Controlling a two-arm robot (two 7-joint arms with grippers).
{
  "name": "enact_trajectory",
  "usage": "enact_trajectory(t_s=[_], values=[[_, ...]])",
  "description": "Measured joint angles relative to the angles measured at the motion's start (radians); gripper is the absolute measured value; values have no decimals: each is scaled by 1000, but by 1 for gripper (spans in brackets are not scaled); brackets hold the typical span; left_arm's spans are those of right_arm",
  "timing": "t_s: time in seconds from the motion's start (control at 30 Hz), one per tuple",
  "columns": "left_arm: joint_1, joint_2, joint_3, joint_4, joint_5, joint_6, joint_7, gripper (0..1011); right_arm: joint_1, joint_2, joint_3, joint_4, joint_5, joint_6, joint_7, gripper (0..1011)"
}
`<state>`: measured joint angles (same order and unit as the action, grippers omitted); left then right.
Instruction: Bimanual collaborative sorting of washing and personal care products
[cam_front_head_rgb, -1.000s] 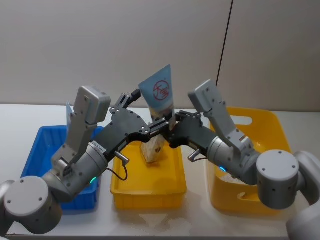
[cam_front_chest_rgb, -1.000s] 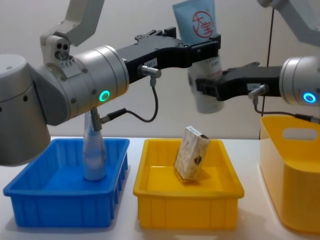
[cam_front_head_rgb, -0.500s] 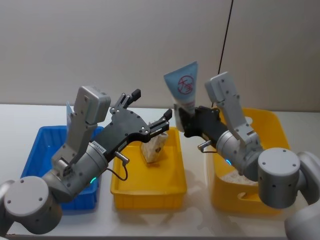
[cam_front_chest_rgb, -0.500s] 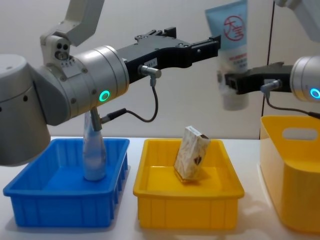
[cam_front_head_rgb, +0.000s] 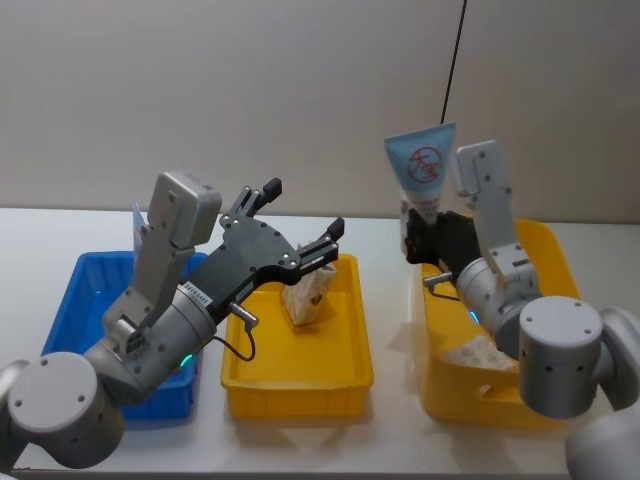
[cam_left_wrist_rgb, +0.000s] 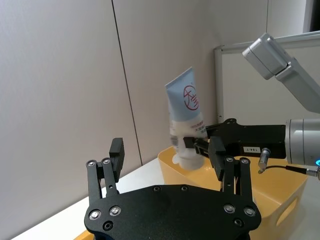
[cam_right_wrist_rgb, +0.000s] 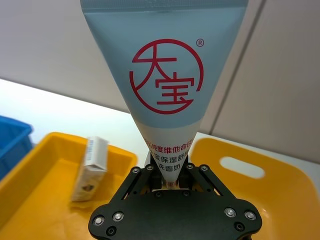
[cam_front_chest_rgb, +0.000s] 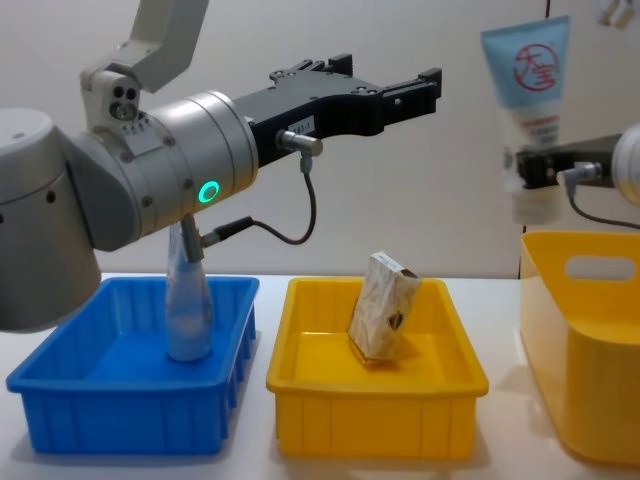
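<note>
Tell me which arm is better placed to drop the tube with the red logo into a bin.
The right. Its claw is shut on the tube, held upright above the yellow bin. The left claw hangs open over the yellow tray.

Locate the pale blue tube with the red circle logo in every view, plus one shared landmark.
Head: tube upper right, above the yellow bin.
Left wrist: tube centre, in the right gripper.
Right wrist: tube top centre.
Chest: tube top right.
Landmark: the yellow bin.
</note>
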<state>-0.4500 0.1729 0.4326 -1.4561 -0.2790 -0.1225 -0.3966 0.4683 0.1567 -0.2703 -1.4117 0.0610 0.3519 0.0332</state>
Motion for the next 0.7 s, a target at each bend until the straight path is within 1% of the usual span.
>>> enact_trajectory(t_s=[0.07,0.33,0.37,0.4,0.5,0.53,0.57,0.63,0.67,0.7], values=[[0,0,0,0,0,0,0,1001,-3,-8,13,4,-6,8,-29,157],[0,0,0,0,0,0,0,1001,-11,-32,57,19,-25,35,-113,147],[0,0,0,0,0,0,0,1001,-12,-36,65,23,-29,42,-131,147],[0,0,0,0,0,0,0,1001,-12,-36,65,23,-29,42,-131,147],[0,0,0,0,0,0,0,1001,-17,-47,90,35,-37,59,-174,148],[0,0,0,0,0,0,0,1001,-18,-48,94,36,-39,62,-181,159],[0,0,0,0,0,0,0,1001,-19,-53,104,42,-41,68,-197,213],[0,0,0,0,0,0,0,1001,-21,-56,113,47,-44,77,-214,230],[0,0,0,0,0,0,0,1001,-22,-60,124,54,-46,86,-228,292],[0,0,0,0,0,0,0,1001,-22,-60,124,54,-46,86,-228,338]])
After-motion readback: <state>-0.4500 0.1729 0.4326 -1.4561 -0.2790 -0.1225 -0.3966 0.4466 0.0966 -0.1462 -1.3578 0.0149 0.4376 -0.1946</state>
